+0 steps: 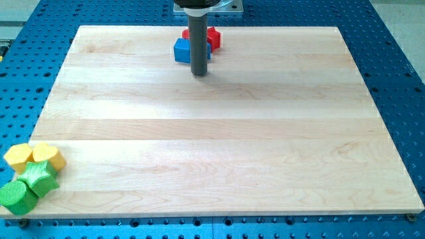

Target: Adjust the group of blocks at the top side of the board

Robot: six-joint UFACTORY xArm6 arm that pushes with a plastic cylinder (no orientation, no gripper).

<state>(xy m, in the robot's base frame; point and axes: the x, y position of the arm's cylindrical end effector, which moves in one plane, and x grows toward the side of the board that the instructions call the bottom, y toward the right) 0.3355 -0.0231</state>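
Blue and red blocks [212,36] sit together at the view's top, near the top edge of the wooden board [219,146]. The dark rod stands upright in front of them and hides part of the group. My tip [199,73] rests on the board just below the left blue block, at its lower right corner. Whether the tip touches that block cannot be told. The exact shapes of the blocks are partly hidden by the rod.
At the board's bottom left corner lies a cluster: two yellow blocks [33,157], a green star-like block [38,177] and a green cylinder [14,197]. A blue perforated table [398,79] surrounds the board.
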